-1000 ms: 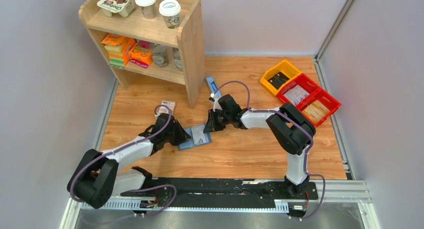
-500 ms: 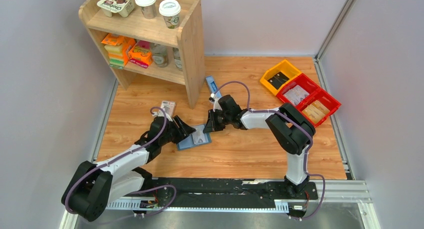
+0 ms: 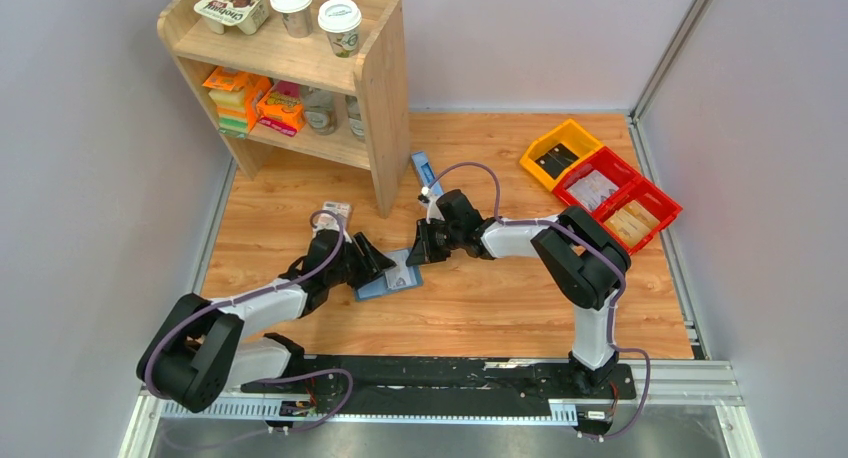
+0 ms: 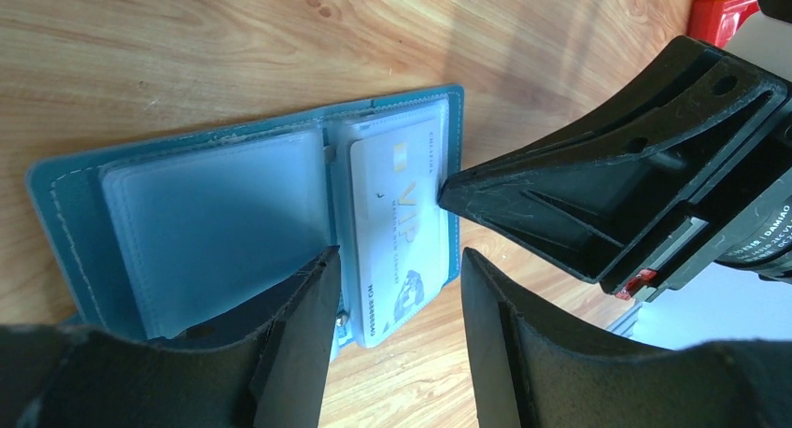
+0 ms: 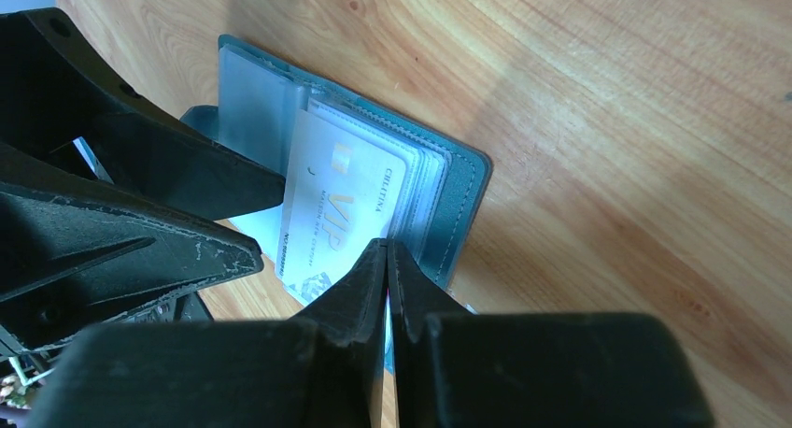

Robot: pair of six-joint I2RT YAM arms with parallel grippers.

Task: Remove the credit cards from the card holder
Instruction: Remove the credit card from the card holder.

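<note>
The card holder (image 3: 388,276) lies open on the table (image 3: 500,303) between both arms. Our right gripper (image 5: 386,247), closed and empty, presses beside the card (image 4: 397,227), likely pinning the holder. Our left gripper (image 4: 397,260) stands parted, empty, straddling the card for extraction.

Teal card holder (image 3: 388,276) lying open and flat on the wooden tabletop (image 3: 480,298).
Its pale blue pocket sleeves face up; a whitish card (image 4: 392,232) printed "VIP" (gold chip near one end) sits in one side, its short end poking past the holder's edge.
</note>
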